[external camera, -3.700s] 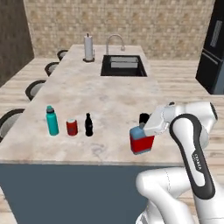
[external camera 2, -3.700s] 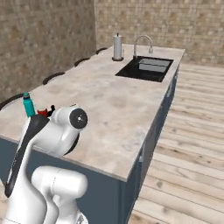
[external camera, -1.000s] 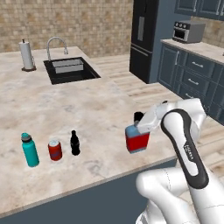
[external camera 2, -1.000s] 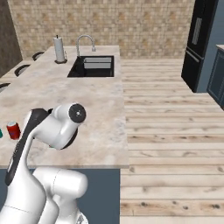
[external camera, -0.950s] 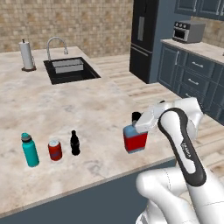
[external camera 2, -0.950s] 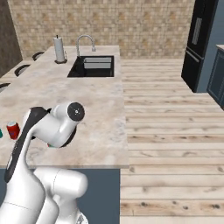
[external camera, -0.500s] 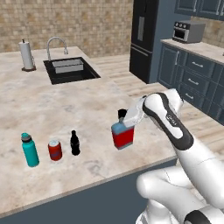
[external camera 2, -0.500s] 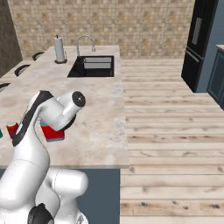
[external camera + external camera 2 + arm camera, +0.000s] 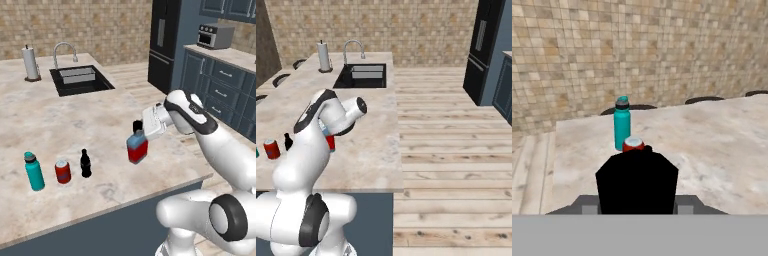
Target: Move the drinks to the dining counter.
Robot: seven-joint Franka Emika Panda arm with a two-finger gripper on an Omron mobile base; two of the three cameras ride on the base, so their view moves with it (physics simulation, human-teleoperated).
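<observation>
2 base views look forward over the same dining counter; the hand view skims low across it.

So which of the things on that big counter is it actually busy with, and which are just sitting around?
Part of the job: flat blue bottle held in the gripper, teal bottle, red can, small black bottle, dining counter.

Just lying about: paper towel roll, sink, faucet, fridge.

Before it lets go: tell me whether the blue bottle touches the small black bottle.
Apart. The left base view shows bare counter between the blue bottle, held in the gripper, and the small black bottle.
</observation>
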